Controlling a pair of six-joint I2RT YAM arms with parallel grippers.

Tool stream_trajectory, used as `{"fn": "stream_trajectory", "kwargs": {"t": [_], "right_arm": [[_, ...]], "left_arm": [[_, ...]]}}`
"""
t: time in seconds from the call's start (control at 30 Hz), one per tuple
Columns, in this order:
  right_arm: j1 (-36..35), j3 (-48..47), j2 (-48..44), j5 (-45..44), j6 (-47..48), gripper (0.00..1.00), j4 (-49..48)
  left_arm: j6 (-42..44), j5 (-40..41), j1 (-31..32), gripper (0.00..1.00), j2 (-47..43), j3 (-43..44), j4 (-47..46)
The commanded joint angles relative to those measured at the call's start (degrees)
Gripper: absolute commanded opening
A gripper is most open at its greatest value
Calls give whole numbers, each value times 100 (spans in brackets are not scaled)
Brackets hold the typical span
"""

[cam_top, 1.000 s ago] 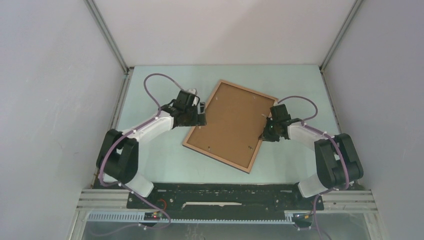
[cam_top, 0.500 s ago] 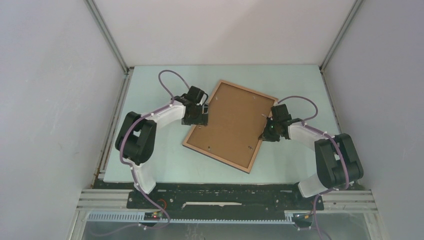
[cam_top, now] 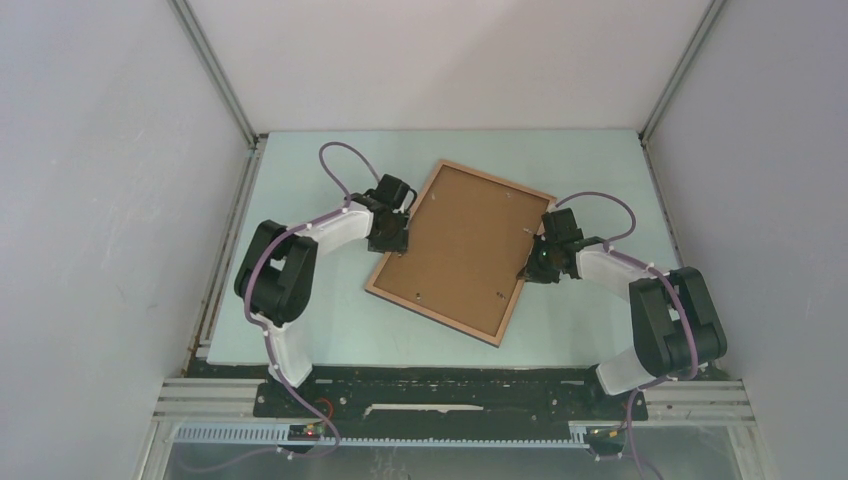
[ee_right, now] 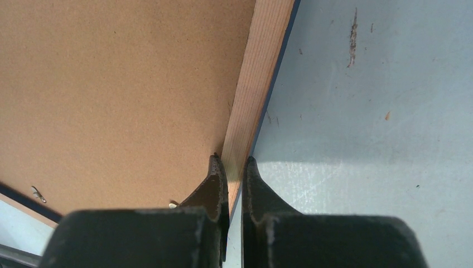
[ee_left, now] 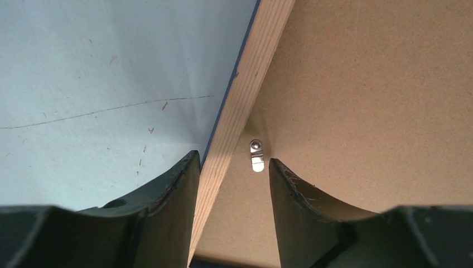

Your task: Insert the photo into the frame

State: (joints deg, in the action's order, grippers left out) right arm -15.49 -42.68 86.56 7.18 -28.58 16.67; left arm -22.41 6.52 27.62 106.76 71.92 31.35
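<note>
Table: pale blue-green surface [cam_top: 320, 320] inside a white-walled booth, with fine scratches and specks showing beneath both of your grippers.
Frame: light-brown wooden frame [cam_top: 460, 250], lying flat on the table with its back side up and turned at an angle. It sits between your 2 grippers, with 1 long rail under your left gripper and the opposite long rail at your right gripper.
Backing board: plain brown board [ee_left: 362, 111] filling the frame, on the inward side of each gripper.
Left gripper: your left gripper [ee_left: 233, 162] has its 2 fingers about half open and straddling the wooden rail, 1 finger on the table side and 1 on the board side. You cannot tell from these views whether either finger touches anything.
Metal tab: small silver tab [ee_left: 256, 155] on the board just inside the rail. It lies between the left fingers, nearer the board-side one.
Right gripper: your right gripper [ee_right: 233, 161] has its 2 fingers drawn close together with the wooden rail caught between their tips, pinching the frame at its edge.
Second tab: another small silver tab [ee_right: 38, 194] sits on the board, well off to the board side of your right gripper.
</note>
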Motion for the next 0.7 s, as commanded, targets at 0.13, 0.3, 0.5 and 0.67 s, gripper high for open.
{"fn": "stream_trajectory", "kwargs": {"t": [0.13, 0.3, 0.5, 0.67], "right_arm": [[-78, 109, -116, 460, 422, 0, -16], [-77, 122, -190, 417, 421, 0, -29], [-86, 137, -166, 455, 417, 0, -51], [-87, 132, -194, 456, 425, 0, -48]], "left_arm": [[45, 121, 108, 58, 21, -40, -137], [93, 527, 182, 54, 191, 14, 83], [46, 625, 183, 42, 131, -119, -6], [84, 767, 183, 22, 8, -124, -33]]}}
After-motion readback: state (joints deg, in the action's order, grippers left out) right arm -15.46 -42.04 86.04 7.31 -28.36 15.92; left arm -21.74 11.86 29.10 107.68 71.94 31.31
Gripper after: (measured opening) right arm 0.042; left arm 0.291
